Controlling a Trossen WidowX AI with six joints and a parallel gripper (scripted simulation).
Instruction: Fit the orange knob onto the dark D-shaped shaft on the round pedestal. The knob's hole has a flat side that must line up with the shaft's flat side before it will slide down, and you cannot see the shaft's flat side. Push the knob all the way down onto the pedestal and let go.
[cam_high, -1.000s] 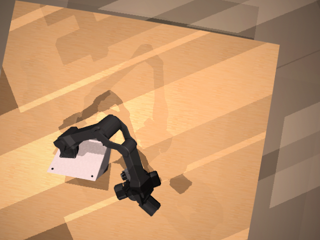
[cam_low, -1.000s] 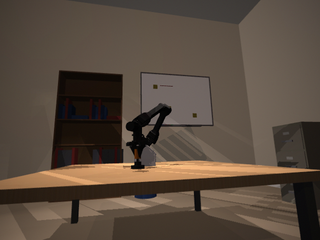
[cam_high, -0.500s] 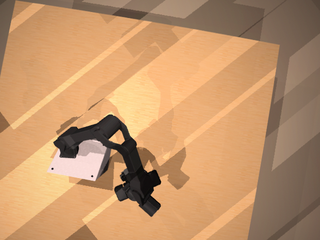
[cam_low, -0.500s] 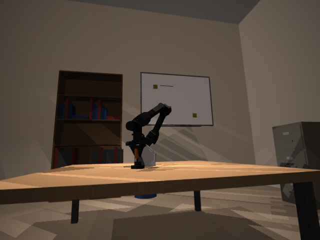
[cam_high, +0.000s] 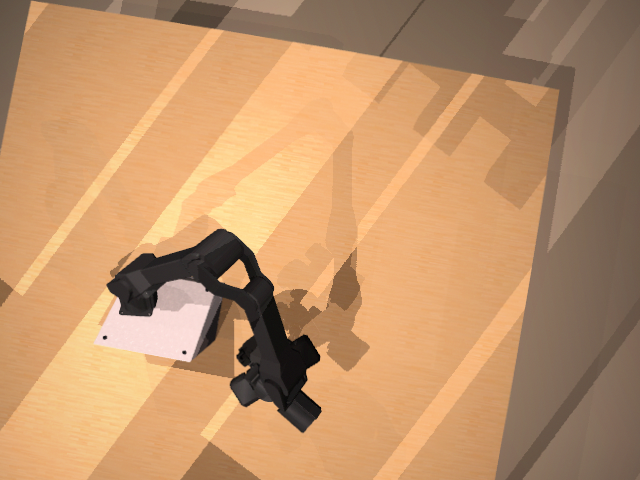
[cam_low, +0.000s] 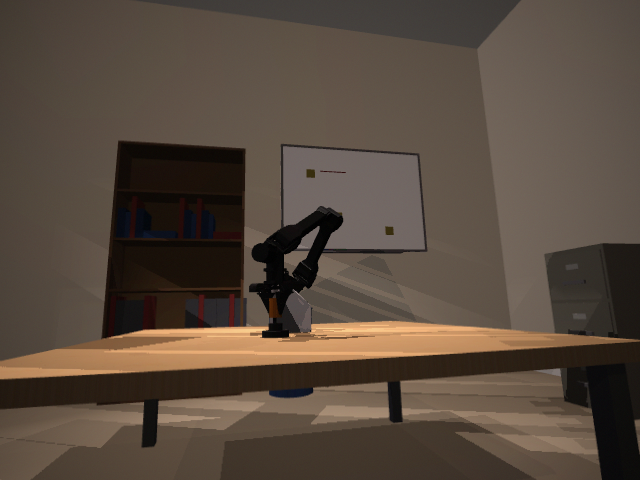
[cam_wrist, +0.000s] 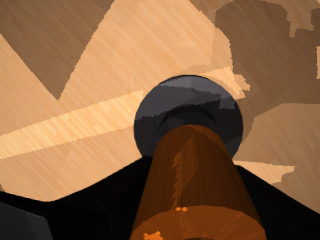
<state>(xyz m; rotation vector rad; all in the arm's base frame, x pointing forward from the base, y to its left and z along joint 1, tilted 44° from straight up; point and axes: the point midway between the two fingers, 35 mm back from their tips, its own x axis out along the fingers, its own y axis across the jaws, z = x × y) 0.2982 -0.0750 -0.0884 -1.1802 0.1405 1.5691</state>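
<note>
- We see a tall brown bookshelf with red, blue and gray books on it.
- We see a big white board on the wall, with small yellow squares and a thin red line.
- To the right of the board, apart from it, we see a gray cabinet with drawers.
- Low down, past the wooden surface, we see something blue.
</note>
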